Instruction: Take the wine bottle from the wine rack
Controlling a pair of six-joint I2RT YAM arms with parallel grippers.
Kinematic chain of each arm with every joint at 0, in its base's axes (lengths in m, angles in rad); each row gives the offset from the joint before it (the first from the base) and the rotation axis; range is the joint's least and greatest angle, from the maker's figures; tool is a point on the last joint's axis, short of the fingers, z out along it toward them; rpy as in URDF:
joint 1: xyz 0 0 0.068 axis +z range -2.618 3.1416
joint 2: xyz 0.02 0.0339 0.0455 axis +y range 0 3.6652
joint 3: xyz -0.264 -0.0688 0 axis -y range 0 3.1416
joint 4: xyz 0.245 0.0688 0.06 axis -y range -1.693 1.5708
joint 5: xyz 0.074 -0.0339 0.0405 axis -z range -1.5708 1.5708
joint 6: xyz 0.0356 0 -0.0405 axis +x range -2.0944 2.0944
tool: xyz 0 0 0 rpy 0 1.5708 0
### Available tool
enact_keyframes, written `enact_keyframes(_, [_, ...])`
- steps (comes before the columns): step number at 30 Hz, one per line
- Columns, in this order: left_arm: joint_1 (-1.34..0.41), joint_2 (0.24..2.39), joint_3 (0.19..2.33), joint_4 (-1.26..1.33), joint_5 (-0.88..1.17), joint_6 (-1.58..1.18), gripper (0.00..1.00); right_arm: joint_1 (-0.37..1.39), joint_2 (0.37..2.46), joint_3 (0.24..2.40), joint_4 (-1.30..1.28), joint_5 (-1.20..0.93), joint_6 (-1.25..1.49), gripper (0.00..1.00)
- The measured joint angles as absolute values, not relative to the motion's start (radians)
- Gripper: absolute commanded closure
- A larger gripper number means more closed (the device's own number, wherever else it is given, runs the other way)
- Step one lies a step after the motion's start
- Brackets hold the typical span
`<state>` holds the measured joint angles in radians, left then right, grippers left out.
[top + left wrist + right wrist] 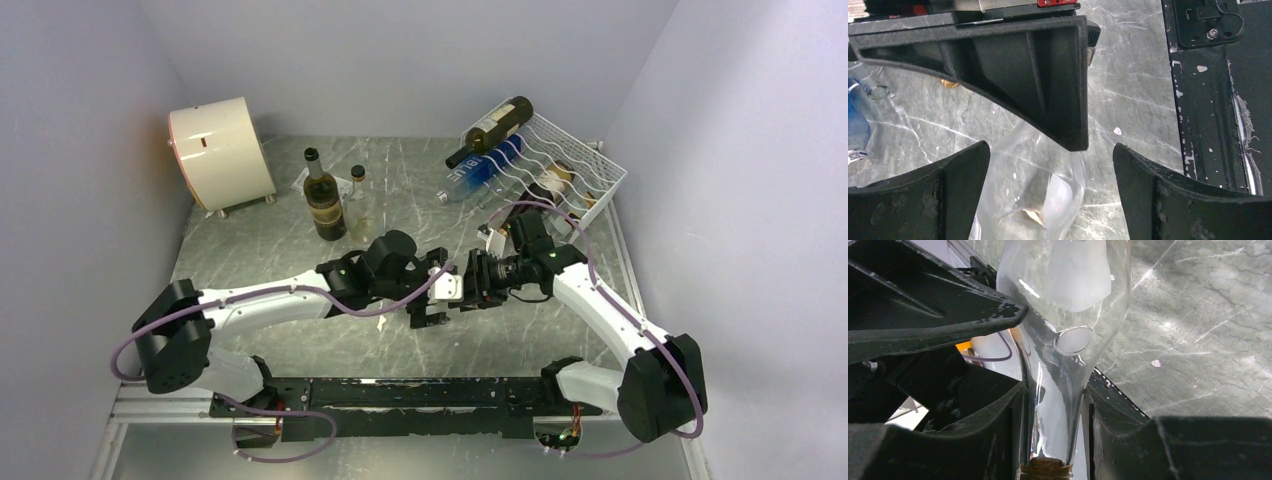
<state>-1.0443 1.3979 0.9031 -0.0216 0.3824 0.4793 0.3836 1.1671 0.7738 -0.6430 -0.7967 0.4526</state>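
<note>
Right claw [1055, 390] pinches the neck of the clear bottle [1063, 290] — left claw [1050, 150] gapes wide around its body, wrists facing.

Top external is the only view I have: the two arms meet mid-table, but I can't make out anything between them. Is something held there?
Observer: Yes. The right wrist view shows the right arm's jaws shut on the neck of a clear glass bottle.
Operator: Does the left arm grip it too?
Observer: No. In the left wrist view the left arm's jaws stand wide open, with the clear glass showing in the gap between them.
Operator: Is the bottle stoppered?
Observer: A brown cork sits at its mouth, seen in the right wrist view.
</note>
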Motion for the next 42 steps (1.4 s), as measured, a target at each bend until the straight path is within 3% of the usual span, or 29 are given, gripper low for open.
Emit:
enact_keyframes(7, [-1.044, 1.507, 0.957, -0.024, 0.396, 0.488, 0.05, 0.385, 1.15, 0.774, -0.658, -0.794, 0.44, 1.0])
enact_keyframes(12, [-1.044, 1.533, 0.95, 0.002, 0.38, 0.501, 0.11, 0.389, 1.131, 0.774, -0.67, -0.789, 0.437, 0.98])
enact_keyframes(15, [-1.044, 1.533, 0.935, 0.026, 0.371, 0.502, 0.26, 0.389, 1.121, 0.774, -0.672, -0.787, 0.433, 0.92])
enact_keyframes(19, [-1.045, 1.533, 0.934, 0.047, 0.367, 0.5, 0.6, 0.388, 1.114, 0.774, -0.671, -0.777, 0.427, 0.76])
enact_keyframes(23, [-1.045, 1.53, 0.932, 0.049, 0.357, 0.494, 0.78, 0.388, 1.111, 0.774, -0.671, -0.773, 0.426, 0.61])
enact_keyframes(28, [-1.052, 1.499, 0.905, 0.065, 0.325, 0.474, 0.92, 0.392, 1.098, 0.776, -0.659, -0.789, 0.428, 0.38])
enact_keyframes(31, [-1.051, 1.465, 0.886, 0.062, 0.298, 0.463, 0.93, 0.393, 1.062, 0.799, -0.63, -0.809, 0.43, 0.32])
enact_keyframes(37, [-1.05, 1.415, 0.864, 0.064, 0.248, 0.423, 0.93, 0.393, 1.043, 0.846, -0.581, -0.821, 0.447, 0.27])
enact_keyframes(42, [-1.051, 1.356, 0.809, 0.108, 0.198, 0.365, 0.93, 0.392, 1.05, 0.94, -0.597, -0.723, 0.456, 0.16])
